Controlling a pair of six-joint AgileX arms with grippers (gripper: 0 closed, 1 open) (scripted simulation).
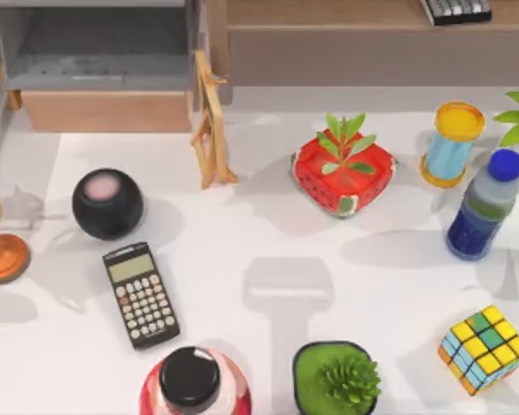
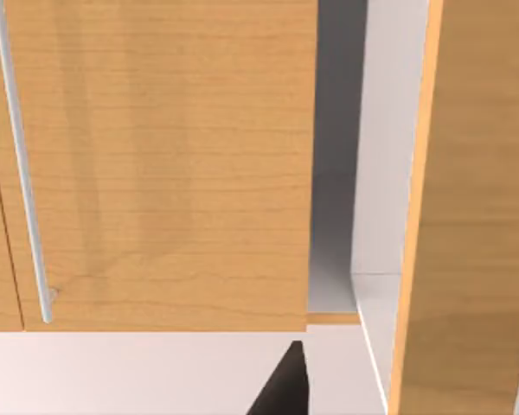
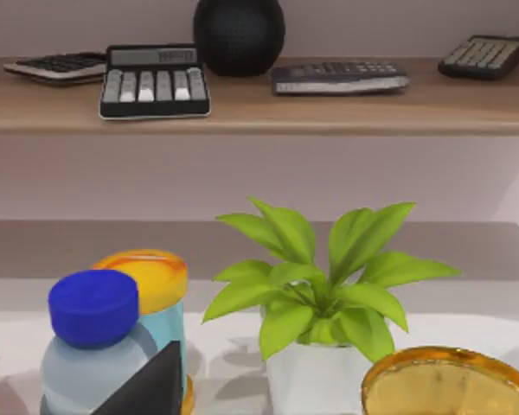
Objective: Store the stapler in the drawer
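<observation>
Drawer (image 1: pixel 104 65) pulled open at top view's upper left, grey interior bare, tan front panel (image 1: pixel 106 111) toward table (image 1: pixel 259 242). Left wrist view: same wooden front close up, metal handle (image 2: pixel 22 164) alongside. Black calculator (image 1: pixel 141 295) left of centre, watermelon-pattern pot (image 1: pixel 342 173) right of centre. Jaw state of both grippers: cannot tell

The white worktop (image 1: pixel 242 233) carries: a black sphere (image 1: pixel 107 203) at left of the frame; a black calculator (image 1: pixel 140 295) just below it; an orange stand (image 1: pixel 0 257) at the left edge. A watermelon-patterned plant pot (image 1: pixel 342 175) sits at upper centre. At right: a yellow-capped cylinder (image 1: pixel 451 144), a blue-capped bottle (image 1: pixel 483 206), a colour cube (image 1: pixel 483 348). At the bottom edge: a green pot (image 1: pixel 335 379) and a black-capped container (image 1: pixel 193 383). The brown shelf (image 3: pixel 259 104) holds calculators.
</observation>
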